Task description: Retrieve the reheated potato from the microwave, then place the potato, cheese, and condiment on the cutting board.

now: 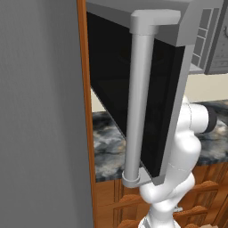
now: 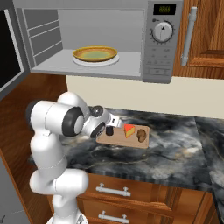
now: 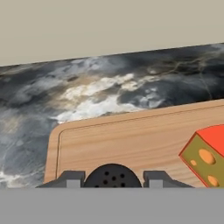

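i've got the gripper [image 3: 112, 178] pinched on the condiment bottle [image 3: 112, 176], low over the cutting board [image 3: 131, 142]. cheese [image 2: 129, 130] and potato [image 2: 141, 135] already sit there. next: lower gently, then release.

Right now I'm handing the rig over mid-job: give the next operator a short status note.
Gripper: shut on the condiment, low over the cutting board near its left end.
Potato: out of the microwave, lying on the board's right part.
Cheese: on the board, beside the potato.
Microwave: door wide open; a plate sits inside.
Done: potato retrieved; potato and cheese placed.
Left: set the condiment down on the board, release it and draw the arm back. Whether the bottle already touches the wood cannot be told.
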You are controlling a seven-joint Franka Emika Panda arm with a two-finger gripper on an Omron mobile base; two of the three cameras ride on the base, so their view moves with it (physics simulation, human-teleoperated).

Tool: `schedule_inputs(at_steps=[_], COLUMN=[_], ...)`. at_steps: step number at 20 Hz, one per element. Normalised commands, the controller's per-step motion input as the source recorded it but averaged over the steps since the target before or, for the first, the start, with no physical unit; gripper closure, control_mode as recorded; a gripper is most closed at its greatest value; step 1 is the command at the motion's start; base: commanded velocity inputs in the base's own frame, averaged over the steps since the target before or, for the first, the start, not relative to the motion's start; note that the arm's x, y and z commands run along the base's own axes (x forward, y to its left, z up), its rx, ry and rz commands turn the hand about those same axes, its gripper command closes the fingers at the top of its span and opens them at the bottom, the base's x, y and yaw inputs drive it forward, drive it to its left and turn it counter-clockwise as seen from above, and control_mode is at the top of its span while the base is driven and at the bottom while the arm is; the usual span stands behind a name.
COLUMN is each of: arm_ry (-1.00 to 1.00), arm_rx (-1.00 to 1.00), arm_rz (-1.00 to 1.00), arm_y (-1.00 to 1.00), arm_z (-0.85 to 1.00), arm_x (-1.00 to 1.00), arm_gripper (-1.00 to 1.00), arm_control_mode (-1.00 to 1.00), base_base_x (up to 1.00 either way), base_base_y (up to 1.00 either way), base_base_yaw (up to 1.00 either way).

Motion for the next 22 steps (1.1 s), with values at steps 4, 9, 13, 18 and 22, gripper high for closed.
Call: schedule_inputs(at_steps=[4,9,13,18,22], arm_ry=[-0.01,-0.02,0.0,0.0,0.0], arm_rx=[0.0,0.0,0.0,0.0,0.0], arm_rz=[0.0,0.0,0.0,0.0,0.0], arm_y=[-0.11,-0.06,-0.02,0.0,-0.05], arm_z=[-0.13,-0.23,-0.32,-0.31,-0.28], arm_x=[0.07,-0.01,-0.09,0.0,-0.06], arm_gripper=[1.0,1.0,1.0,-1.0,-1.0], arm_control_mode=[-1.0,-1.0,-1.0,-1.0,-1.0], base_base_x=[0.0,0.0,0.0,0.0,0.0], base_base_y=[0.0,0.0,0.0,0.0,0.0], base_base_yaw=[0.0,0.0,0.0,0.0,0.0])
